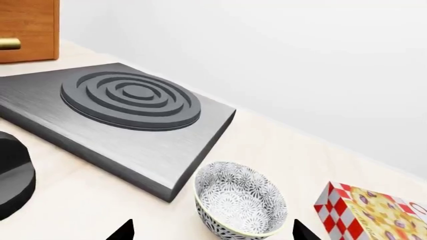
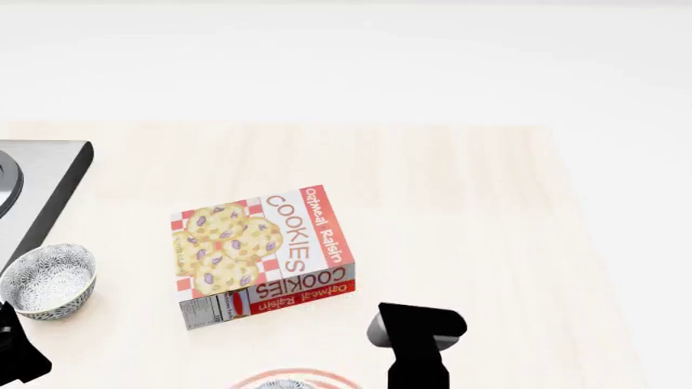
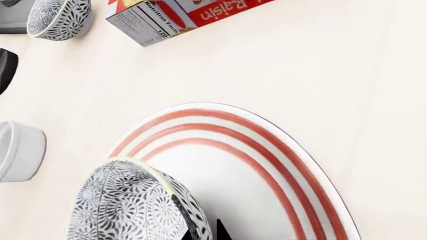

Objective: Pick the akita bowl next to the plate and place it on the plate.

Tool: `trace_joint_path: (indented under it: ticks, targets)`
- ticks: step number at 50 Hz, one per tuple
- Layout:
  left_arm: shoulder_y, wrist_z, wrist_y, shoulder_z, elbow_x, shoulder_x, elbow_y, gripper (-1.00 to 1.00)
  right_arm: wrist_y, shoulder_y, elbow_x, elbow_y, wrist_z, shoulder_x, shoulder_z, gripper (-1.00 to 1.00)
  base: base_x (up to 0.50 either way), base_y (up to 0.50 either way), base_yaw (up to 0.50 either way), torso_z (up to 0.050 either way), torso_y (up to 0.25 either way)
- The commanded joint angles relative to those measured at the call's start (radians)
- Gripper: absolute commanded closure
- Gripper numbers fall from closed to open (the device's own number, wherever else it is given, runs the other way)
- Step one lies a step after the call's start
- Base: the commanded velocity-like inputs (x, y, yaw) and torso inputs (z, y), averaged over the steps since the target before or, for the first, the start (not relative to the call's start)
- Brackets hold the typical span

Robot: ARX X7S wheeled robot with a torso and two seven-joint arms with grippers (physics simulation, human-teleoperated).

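The akita bowl (image 3: 127, 205), white with a dense grey-black pattern, is over the near part of the plate (image 3: 267, 165), a wide white plate with red rings. My right gripper (image 3: 201, 234) is shut on the bowl's wall, one dark tip on each side of it. Whether the bowl rests on the plate I cannot tell. In the head view only a sliver of the plate (image 2: 308, 376) shows beside my right arm (image 2: 416, 334). My left gripper (image 1: 213, 232) is open, and a look-alike bowl (image 1: 240, 200) stands just ahead of its tips.
A cookie box (image 2: 265, 255) lies mid-table between the look-alike bowl (image 2: 49, 279) and the plate. A grey stove plate (image 1: 127, 120) sits beyond that bowl. A plain white cup (image 3: 19, 150) stands beside the plate. A wooden cabinet (image 1: 27, 30) is behind the stove.
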Motion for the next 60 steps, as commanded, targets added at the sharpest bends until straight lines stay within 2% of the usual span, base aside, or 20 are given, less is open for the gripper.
trace_joint_path:
  ticks: [1, 9, 10, 22, 45, 60]
  targets:
    - [0.001, -0.005, 0.000, 0.003, -0.001, -0.001, 0.003, -1.00, -0.008, -0.001, 0.010, -0.009, -0.007, 0.007, -0.012, 1.00, 0.00, 0.00, 0.00, 0.000, 0.000]
    - [0.001, -0.006, 0.000, 0.005, -0.003, -0.003, 0.003, -1.00, -0.027, -0.003, -0.005, -0.005, -0.031, 0.013, -0.033, 1.00, 0.00, 0.00, 0.00, 0.000, 0.000]
    - [-0.001, -0.002, 0.006, 0.005, -0.001, -0.002, -0.005, -1.00, -0.034, -0.001, -0.012, -0.009, -0.041, 0.014, -0.042, -1.00, 0.00, 0.00, 0.00, 0.000, 0.000]
    - [0.004, -0.011, -0.004, 0.006, -0.009, -0.007, 0.012, -1.00, -0.037, 0.004, -0.003, -0.050, -0.026, 0.026, -0.044, -1.00, 0.00, 0.00, 0.00, 0.000, 0.000]
    - [-0.001, -0.007, 0.011, 0.013, -0.005, -0.006, -0.007, -1.00, 0.086, 0.080, 0.202, -0.235, 0.223, 0.050, 0.069, -1.00, 0.00, 0.00, 0.00, 0.000, 0.000]
    - [0.002, -0.014, 0.007, 0.016, -0.009, -0.010, 0.004, -1.00, 0.078, 0.062, 0.258, -0.382, 0.309, 0.095, 0.098, -1.00, 0.00, 0.00, 0.00, 0.000, 0.000]
